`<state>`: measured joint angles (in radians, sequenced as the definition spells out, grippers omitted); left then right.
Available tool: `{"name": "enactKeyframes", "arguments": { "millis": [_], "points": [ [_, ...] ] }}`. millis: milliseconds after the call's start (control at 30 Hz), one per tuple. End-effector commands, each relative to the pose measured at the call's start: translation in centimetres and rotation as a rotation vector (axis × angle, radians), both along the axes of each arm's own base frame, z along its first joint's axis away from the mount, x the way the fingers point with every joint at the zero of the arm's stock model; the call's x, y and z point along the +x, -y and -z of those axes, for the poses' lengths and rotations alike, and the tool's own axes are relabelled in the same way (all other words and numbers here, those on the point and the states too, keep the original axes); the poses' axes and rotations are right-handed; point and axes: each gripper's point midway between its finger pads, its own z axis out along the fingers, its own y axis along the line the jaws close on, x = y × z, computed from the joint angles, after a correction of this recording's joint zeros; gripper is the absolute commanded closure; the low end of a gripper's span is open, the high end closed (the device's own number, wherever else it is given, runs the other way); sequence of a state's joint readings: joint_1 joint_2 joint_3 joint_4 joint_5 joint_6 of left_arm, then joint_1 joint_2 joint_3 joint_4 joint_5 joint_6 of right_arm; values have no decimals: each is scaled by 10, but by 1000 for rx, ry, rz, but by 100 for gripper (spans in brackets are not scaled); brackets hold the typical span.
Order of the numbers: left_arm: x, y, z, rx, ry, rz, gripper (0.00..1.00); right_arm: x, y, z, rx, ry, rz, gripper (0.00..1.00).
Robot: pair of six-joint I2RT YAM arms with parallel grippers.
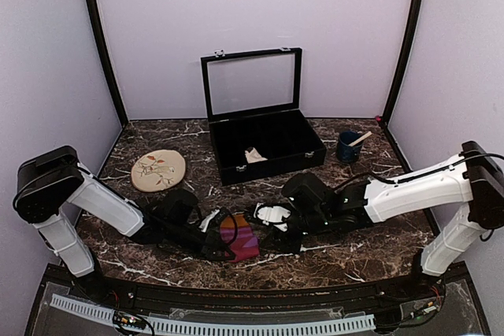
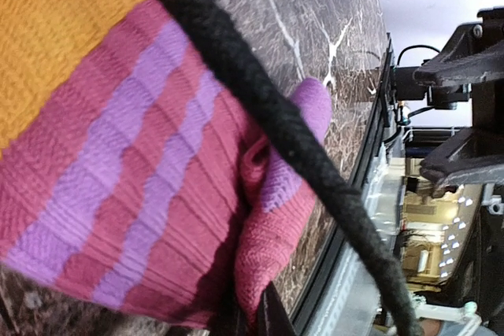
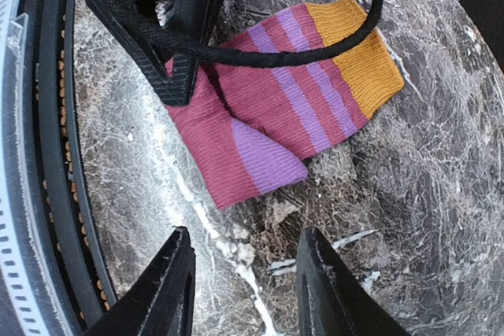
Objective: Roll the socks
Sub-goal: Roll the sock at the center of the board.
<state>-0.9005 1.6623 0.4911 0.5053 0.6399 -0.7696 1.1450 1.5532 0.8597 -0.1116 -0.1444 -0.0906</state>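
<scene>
Near the front edge of the dark marbled tabletop (image 3: 425, 194) lay the magenta-and-purple striped fabric sock with the orange cuff (image 3: 276, 108). It was mostly flat, its lilac toe end doubled over once, so no bundle was formed yet. The left end effector (image 1: 214, 243) sat at the sock's near-left edge, its black fingers clamped on the cloth. The right end effector (image 3: 244, 289) hovered just right of the sock with its fingers apart, holding nothing. By my reading the roll was only starting. The next move would call for the folded toe end to be pinned and turned towards the cuff, keeping the layers tight. Farther back stood a round beige floral disc (image 1: 158, 170), an open black box (image 1: 272, 164) holding something pale I could not identify, and a dark blue cup (image 1: 346, 149)
</scene>
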Motion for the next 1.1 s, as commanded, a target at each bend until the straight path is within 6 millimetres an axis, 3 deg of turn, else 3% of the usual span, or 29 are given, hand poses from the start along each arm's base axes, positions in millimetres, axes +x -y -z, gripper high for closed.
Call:
{"name": "enactKeyframes", "arguments": {
  "millis": [0,67,533,1067],
  "points": [
    [-5,0,-3,-58,-81,-21,100,0,-17,-6,3,114,-44,59],
    [-6,-1,-1,-64,-103,-27,100,-4,-22,5,-23,118,-67,58],
    [-1,-12,-5,-130,-188,-48,100,-25,-49,23,-121,196,-212,54],
    [-8,-18,-9,-187,-244,-15,100,-14,-62,37,-170,262,-238,53]
  ]
}}
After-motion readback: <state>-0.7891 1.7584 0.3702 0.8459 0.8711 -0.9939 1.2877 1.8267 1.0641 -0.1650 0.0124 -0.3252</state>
